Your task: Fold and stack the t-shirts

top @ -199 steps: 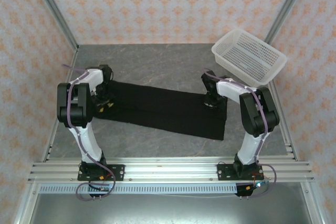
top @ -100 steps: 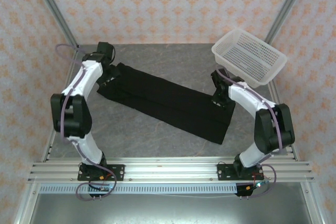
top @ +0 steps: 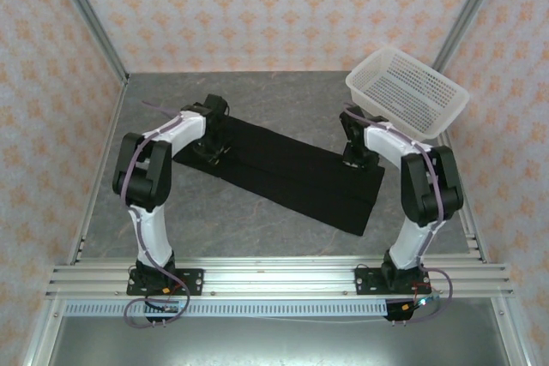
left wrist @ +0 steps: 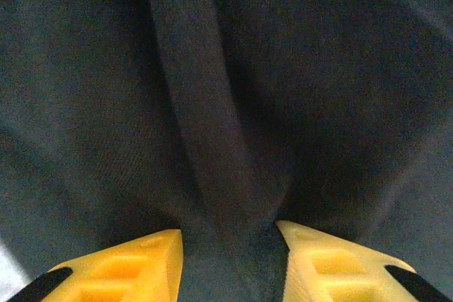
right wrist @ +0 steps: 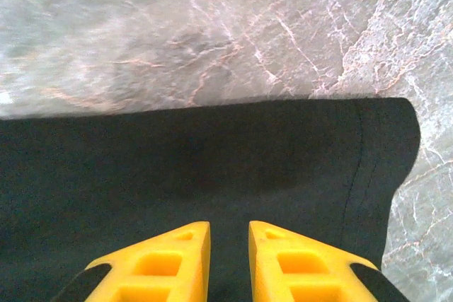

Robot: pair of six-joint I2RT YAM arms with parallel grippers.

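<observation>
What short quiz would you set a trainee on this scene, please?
1. True or false: the black t-shirt lies inside the white mesh basket.
2. Which is nearer the basket: A, the left tool, or B, the right tool?
3. Fill in: a ridge of ___ rises between the left tool's fingers.
Key: 1 false, it lies on the table; 2 B; 3 cloth.

Robot test cell, as in a lab. My two arm bases [top: 154, 280] are bolted to an aluminium rail [top: 274, 279] at the near edge of the table [top: 257, 229], with loose cables [top: 141, 310] below. Patterned wall panels [top: 274, 6] set in bare metal posts [top: 86, 15] enclose the marble-look top.
</observation>
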